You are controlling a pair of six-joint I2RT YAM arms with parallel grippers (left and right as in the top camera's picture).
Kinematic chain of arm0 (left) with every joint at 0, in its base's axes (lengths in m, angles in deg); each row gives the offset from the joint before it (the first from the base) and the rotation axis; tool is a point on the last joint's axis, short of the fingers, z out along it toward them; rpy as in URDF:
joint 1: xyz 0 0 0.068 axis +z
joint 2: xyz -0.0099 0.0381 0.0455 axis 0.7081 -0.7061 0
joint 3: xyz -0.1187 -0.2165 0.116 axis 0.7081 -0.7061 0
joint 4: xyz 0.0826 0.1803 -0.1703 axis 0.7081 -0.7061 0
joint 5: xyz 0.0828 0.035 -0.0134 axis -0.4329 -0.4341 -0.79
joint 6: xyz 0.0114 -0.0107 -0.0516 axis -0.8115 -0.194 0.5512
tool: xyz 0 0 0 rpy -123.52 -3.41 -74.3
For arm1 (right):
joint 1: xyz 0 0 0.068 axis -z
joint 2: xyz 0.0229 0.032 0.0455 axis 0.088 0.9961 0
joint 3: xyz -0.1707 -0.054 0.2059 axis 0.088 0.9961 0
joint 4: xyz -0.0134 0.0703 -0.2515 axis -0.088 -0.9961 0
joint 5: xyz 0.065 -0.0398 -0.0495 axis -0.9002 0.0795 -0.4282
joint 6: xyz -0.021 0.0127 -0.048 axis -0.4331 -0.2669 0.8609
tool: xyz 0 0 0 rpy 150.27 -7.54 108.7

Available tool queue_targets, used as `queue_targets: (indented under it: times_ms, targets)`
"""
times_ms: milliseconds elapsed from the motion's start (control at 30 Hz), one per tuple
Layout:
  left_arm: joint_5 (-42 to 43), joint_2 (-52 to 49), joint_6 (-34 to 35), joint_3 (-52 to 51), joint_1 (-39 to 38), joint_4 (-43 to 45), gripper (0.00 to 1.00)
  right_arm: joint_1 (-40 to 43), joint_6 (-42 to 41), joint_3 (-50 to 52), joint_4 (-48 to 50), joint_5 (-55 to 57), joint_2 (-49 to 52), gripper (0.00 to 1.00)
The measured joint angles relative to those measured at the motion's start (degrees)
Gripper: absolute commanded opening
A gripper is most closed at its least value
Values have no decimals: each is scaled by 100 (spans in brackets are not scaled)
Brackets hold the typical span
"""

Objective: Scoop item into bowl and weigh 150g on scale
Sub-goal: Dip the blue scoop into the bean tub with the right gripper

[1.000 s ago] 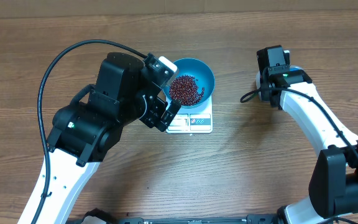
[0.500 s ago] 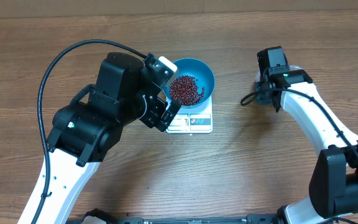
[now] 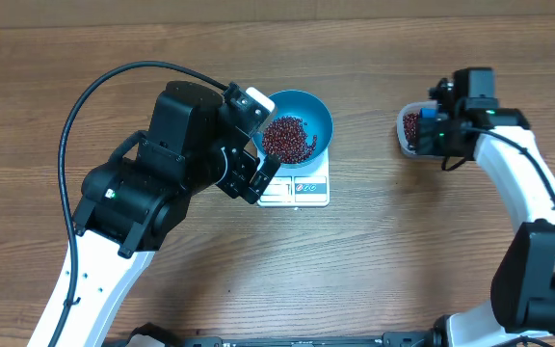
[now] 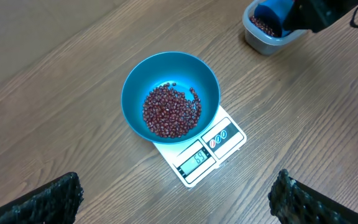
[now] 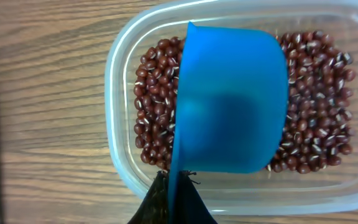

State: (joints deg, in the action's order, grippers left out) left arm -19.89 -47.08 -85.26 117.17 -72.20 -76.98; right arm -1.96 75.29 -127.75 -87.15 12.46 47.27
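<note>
The blue bowl (image 3: pixel 318 114) stands on the white scale (image 3: pixel 297 190) and holds a heap of red-brown beans (image 3: pixel 289 137). My left gripper (image 4: pixel 176 208) hangs open above the table to the left of the scale, with nothing between its fingers (image 4: pixel 48 200). In the left wrist view the bowl (image 4: pixel 135 87) and the scale's display (image 4: pixel 199 158) show fully. My right gripper (image 5: pixel 178 190) is shut on the handle of a small blue scoop (image 5: pixel 232 106). The scoop's cup sits over more beans (image 5: pixel 154 106) inside a clear tub (image 5: pixel 118 155).
The clear tub (image 3: pixel 406 133) sits at the right of the table, well apart from the scale. The left arm's black body (image 3: pixel 181 154) crowds the scale's left side. A black cable (image 3: pixel 94 92) loops over the left part of the table.
The right arm has swung to the right, uncovering the tub, and the scoop now sits over the beans in it. The left arm, bowl and scale have not moved.
</note>
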Motion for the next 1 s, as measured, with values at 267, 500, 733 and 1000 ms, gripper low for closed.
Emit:
queue_targets:
  times_ms: [267, 500, 733, 1000]
  targets:
    - [0, 0, 0, 0, 0, 0, 99, 319, -4, 0, -131, -970, 0, 4]
    - [0, 0, 0, 0, 0, 0, 100, 334, -4, 0, -254, -1152, 2, 4]
    - [0, 0, 0, 0, 0, 0, 100, 472, -160, 0, -313, -1340, 2, 4]
    - [0, 0, 0, 0, 0, 0, 99, 1056, -284, 0, -420, -2033, 2, 4]
